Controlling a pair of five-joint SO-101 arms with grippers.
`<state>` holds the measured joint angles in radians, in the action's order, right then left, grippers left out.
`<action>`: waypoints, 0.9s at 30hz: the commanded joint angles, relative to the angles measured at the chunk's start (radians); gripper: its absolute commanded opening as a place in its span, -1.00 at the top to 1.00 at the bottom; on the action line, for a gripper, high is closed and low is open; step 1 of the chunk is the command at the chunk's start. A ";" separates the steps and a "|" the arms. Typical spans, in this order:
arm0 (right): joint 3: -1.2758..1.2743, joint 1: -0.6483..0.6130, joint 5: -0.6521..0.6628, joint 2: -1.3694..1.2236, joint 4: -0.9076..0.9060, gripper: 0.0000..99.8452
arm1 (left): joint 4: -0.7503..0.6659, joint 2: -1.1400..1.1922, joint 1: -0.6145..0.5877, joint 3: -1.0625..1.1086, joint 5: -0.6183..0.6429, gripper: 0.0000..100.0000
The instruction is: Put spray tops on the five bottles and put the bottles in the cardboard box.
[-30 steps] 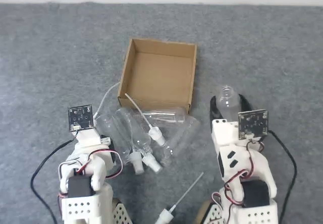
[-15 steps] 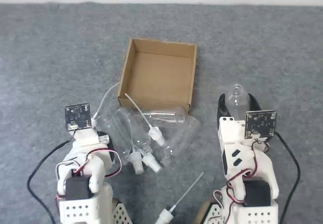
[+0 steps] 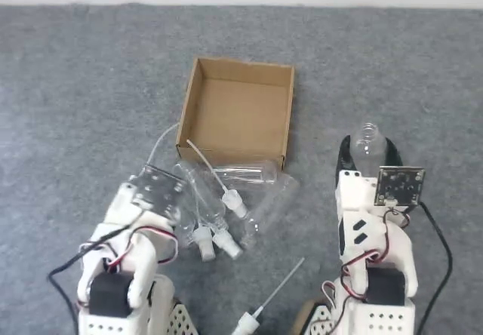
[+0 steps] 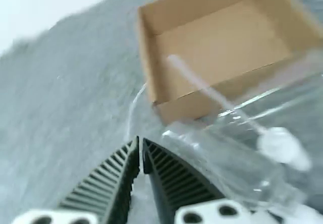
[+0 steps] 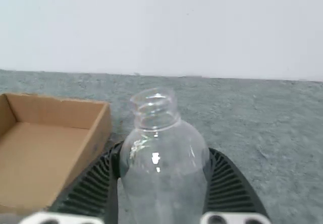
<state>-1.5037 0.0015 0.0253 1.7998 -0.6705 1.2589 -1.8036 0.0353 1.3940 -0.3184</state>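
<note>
Cardboard box (image 3: 238, 116): one; uncapped bottle (image 5: 161, 156): one, gripped by right end effector (image 3: 368, 146).

clear open-necked bottle (image 5: 162, 163) in the right tool (image 5: 162, 183) — cardboard box (image 5: 55, 143) beside

**Surface:** grey, felt-like table covering (image 3: 75, 86), running across the whole high view.

**Lying on it:**
- Brown, square, open-topped cardboard box (image 3: 187, 112), upper centre.
- Heap of clear plastic bottles (image 3: 260, 199) on their sides, centre of frame, just below the box's near wall. They overlap, so the count cannot be told.
- White spray tops (image 3: 235, 203) on several of these bottles, pointing toward the lower edge.
- Thin clear dip tube (image 3: 202, 161), slanting across the box's lower left corner.
- Loose white spray top with a long thin tube (image 3: 272, 290), lower centre, apart from the heap.
- Black cable (image 3: 62, 250), lower left.
- Second black cable (image 3: 438, 237), lower right.
</note>
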 commanded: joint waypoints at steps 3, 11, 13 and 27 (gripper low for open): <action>0.018 0.068 -0.031 0.016 0.050 0.83 | 0.063 -0.015 0.178 -0.085 -0.020 0.97; 0.017 0.101 -0.066 0.016 0.059 0.83 | 0.058 0.180 0.227 -0.151 -0.014 0.82; 0.017 0.101 -0.064 0.016 0.065 0.83 | 0.068 0.290 0.258 -0.216 -0.003 0.79; 0.015 0.173 -0.069 0.016 0.085 0.83 | 0.015 0.763 0.666 -0.361 0.331 0.55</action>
<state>-1.5037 0.1580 -0.0345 1.7998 -0.6183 1.3157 -1.0963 0.6337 1.0932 -0.0315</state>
